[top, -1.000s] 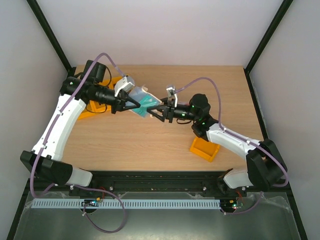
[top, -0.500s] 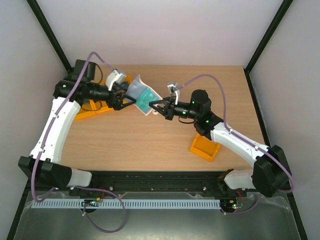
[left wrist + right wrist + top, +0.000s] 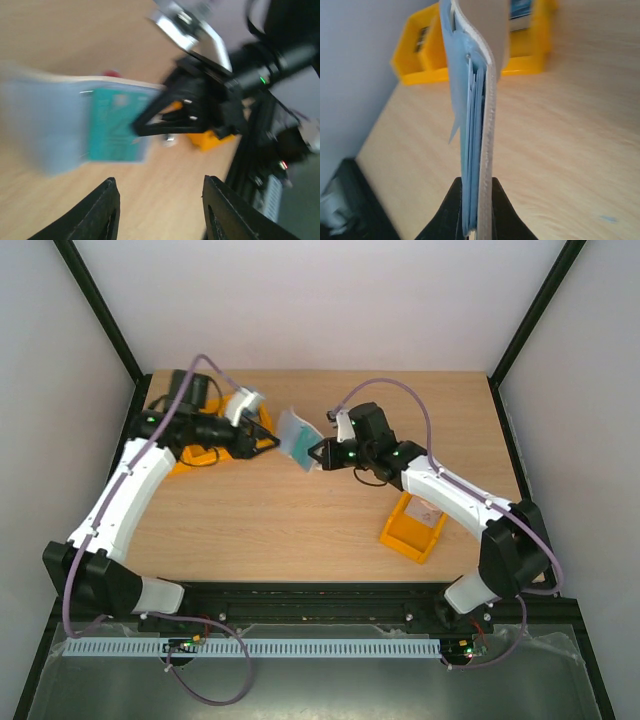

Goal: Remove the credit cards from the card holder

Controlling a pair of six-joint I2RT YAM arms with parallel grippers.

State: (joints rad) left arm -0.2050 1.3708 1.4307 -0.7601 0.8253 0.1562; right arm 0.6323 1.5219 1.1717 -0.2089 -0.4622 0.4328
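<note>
The right end effector (image 3: pixel 476 202) is clamped on one edge of the card holder (image 3: pixel 482 100), holding it aloft toward the surface's far edge. The left end effector (image 3: pixel 160 192), parted and empty, is moving just beside it. The light, floppy sleeves will likely flex, so the thin, slick teal-green card (image 3: pixel 114 125) is best pinched at its edge.

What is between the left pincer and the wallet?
Nothing, only bare wooden table. The left wrist view shows the open left pincer apart from the wallet, which the right pincer pinches.
</note>
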